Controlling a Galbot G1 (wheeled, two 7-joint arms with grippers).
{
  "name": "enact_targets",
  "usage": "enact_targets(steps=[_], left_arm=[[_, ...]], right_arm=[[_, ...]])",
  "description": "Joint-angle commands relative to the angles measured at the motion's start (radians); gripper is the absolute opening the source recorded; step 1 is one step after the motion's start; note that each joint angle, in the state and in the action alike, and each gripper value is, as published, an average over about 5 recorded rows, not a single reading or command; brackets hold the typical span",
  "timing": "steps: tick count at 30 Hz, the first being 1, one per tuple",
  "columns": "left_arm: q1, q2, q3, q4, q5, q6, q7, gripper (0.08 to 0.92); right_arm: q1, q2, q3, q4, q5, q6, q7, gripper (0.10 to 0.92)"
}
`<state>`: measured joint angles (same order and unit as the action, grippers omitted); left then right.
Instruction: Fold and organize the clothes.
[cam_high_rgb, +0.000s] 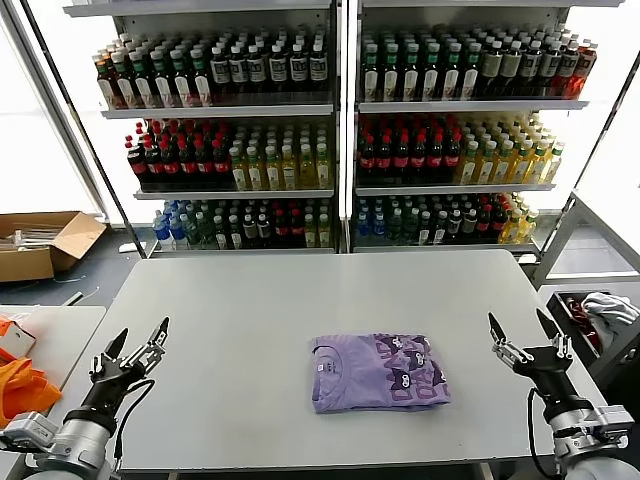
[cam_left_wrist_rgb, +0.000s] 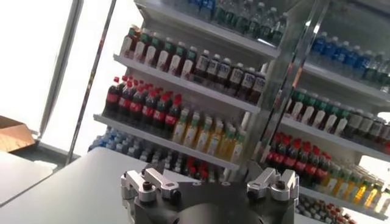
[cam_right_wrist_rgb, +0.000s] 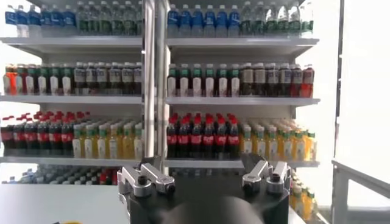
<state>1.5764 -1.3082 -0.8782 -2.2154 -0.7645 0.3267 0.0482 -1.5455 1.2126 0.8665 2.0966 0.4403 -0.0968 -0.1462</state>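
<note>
While both arms sat back at the near corners of the table (cam_high_rgb: 300, 290), I took stock of the scene. The shirt (cam_high_rgb: 378, 371) lay folded into a neat rectangle near the front edge, a little right of centre, print side up, touching neither arm. My left gripper (cam_high_rgb: 140, 340) hovered over the near-left corner with its jaws spread and nothing between them; my right gripper (cam_high_rgb: 522, 328) stood at the near-right corner, likewise spread and empty, and both wrist views looked out at the bottle shelves (cam_high_rgb: 340, 130) beyond the far edge, not at the cloth. I judged the fold itself was done and that only tidying or placing the bundle remained. The risk I saw was in that thin, soft fabric: had I pinched only the top layer, the stack would have peeled open as I lifted, undoing the fold. A grasp from one side alone could have let the far half sag and slide. Because the shirt lay close to the front edge, a careless push toward me might have dragged it off the table. The orange cloth (cam_high_rgb: 22, 385) lay off to the near left, on the side table, and I meant to leave it alone.
</note>
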Motion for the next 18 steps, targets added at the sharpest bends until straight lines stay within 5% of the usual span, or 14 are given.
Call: enact_targets(steps=[1,18], left_arm=[[0.028,-0.030,-0.051,-0.023,0.016,0.001,0.036,0.822],[0.042,-0.048,-0.078,-0.033,0.027,-0.006,0.041,0.822]], right_arm=[[-0.059,0.016,0.125,-0.024,0.019,0.023,-0.015,0.823],[-0.103,0.014,0.152,0.007,0.018,0.039,-0.041,0.823]])
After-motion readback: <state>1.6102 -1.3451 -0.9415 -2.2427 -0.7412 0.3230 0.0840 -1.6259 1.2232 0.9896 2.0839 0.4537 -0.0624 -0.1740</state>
